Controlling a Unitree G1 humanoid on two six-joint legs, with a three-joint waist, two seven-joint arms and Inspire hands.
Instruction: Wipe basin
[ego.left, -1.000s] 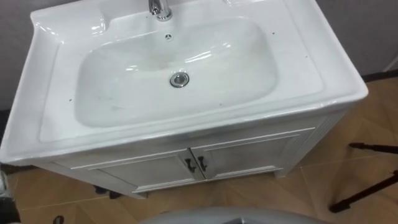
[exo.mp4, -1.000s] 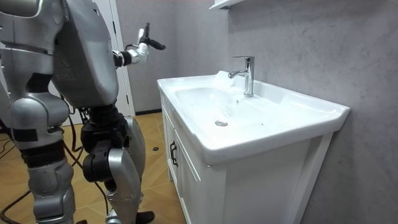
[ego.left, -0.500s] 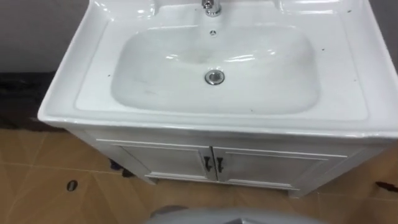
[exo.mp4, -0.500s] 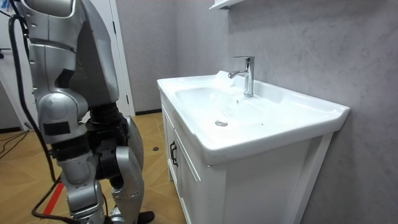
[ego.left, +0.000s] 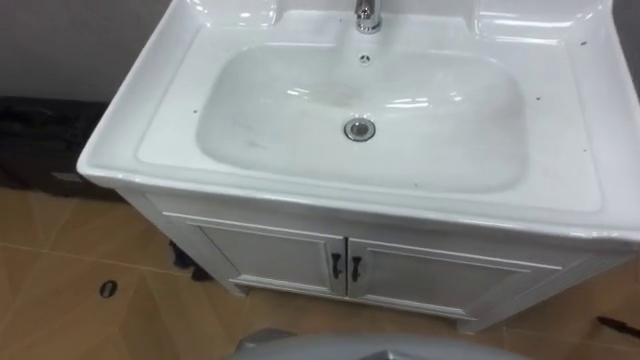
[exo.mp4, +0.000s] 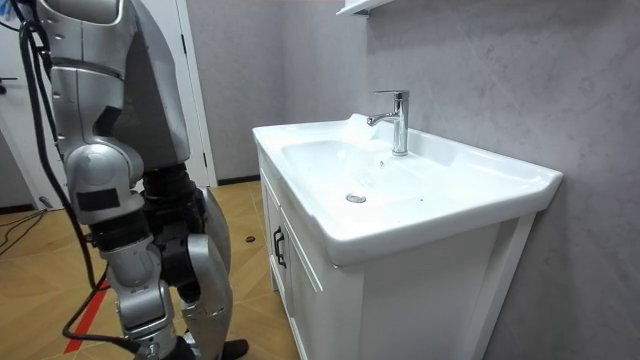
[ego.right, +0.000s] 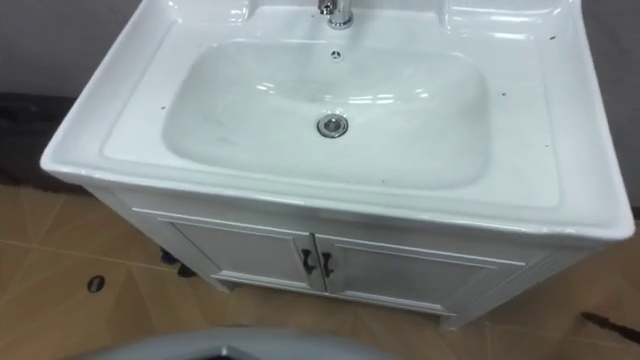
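Basin white, upper half of eye views, atop white cabinet; drain at centre, dark specks on rim. Dark door handles lower centre. Room view: whole chrome faucet upright at back, robot standing frame left. Hand state: cannot tell.

A bathroom corner in a home-like room. A white ceramic basin sits on a white cabinet with two small doors, and a chrome tap stands at its back. It backs onto a grey plastered wall, over a wood-patterned floor, with a white shelf above.
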